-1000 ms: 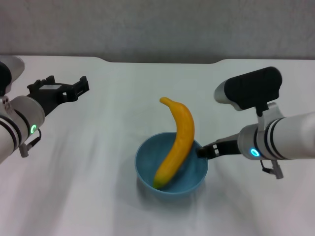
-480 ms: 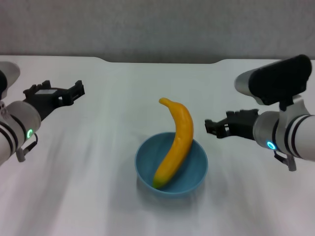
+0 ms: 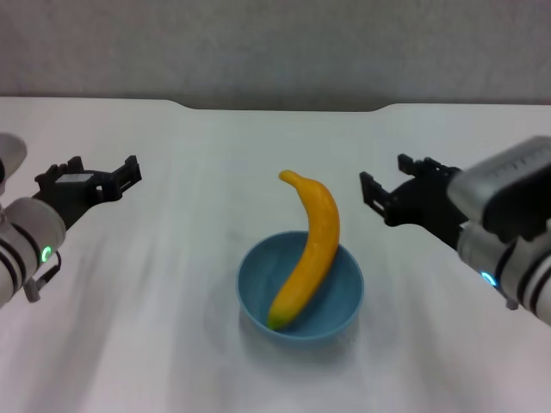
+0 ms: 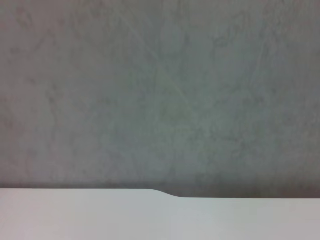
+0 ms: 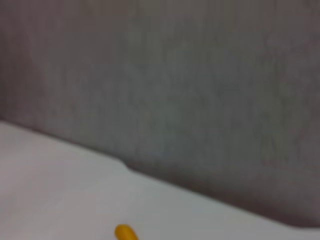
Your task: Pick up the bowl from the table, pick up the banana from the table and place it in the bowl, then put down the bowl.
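Observation:
The light-blue bowl [image 3: 299, 295] stands on the white table [image 3: 172, 327] at the front centre. The yellow banana [image 3: 308, 247] lies in it, its lower end on the bowl's bottom and its pointed tip leaning out over the far rim. The tip also shows in the right wrist view [image 5: 126, 233]. My right gripper [image 3: 398, 188] is open and empty, raised to the right of the bowl and clear of it. My left gripper [image 3: 96, 174] is open and empty, raised at the far left.
A shallow dark notch [image 3: 280, 107] cuts the table's far edge, with a grey wall behind it. The left wrist view shows only the wall and the table's far edge [image 4: 160, 192].
My right gripper has left the bowl's right rim and pulled up and back to the right. My left gripper has drawn slightly back to the left. Bowl and banana stay put.

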You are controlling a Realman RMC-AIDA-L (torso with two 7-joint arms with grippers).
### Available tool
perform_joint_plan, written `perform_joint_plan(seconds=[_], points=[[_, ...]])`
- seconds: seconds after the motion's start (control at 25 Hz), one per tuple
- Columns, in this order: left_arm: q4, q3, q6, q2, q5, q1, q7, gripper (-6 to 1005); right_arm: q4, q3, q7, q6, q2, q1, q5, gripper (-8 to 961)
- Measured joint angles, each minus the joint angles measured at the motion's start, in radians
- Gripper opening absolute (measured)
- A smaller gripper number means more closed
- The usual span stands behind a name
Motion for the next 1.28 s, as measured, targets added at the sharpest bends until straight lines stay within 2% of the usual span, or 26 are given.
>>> perform_joint_plan(seconds=[0.2,0.36,0.48,0.6,0.64,0.68,0.92,1.12,1.28], points=[[0.051,0.018,-0.099,0.000,0.008,0.008,0.001,871,-0.181,-0.006,0.006,0.285,0.000,-0.005,-0.001,605],[0.128,0.031,-0.225,0.000,0.010,0.010,0.002,871,-0.322,-0.013,0.010,0.506,0.001,-0.001,0.007,605],[0.200,0.033,-0.333,0.000,0.010,0.009,0.001,870,-0.393,-0.013,0.018,0.606,0.001,0.002,0.011,605],[0.290,0.034,-0.450,-0.003,0.009,-0.002,0.000,870,-0.442,-0.013,0.037,0.659,0.002,0.006,0.012,605],[0.357,0.034,-0.526,-0.005,0.008,-0.018,0.000,870,-0.461,-0.012,0.041,0.675,0.003,0.009,0.012,605],[0.357,0.034,-0.526,-0.005,0.008,-0.018,0.000,870,-0.485,-0.011,0.045,0.693,0.004,0.013,0.012,605],[0.542,0.034,-0.726,-0.009,0.005,-0.065,0.006,867,-0.606,-0.006,0.080,0.796,0.007,0.035,0.012,605],[0.609,0.034,-0.821,-0.009,0.010,-0.079,0.017,865,-0.690,-0.005,0.081,0.873,0.007,0.055,0.012,605],[0.644,0.034,-0.848,-0.008,0.011,-0.091,0.019,865,-0.728,-0.005,0.081,0.893,0.008,0.063,0.037,605]])
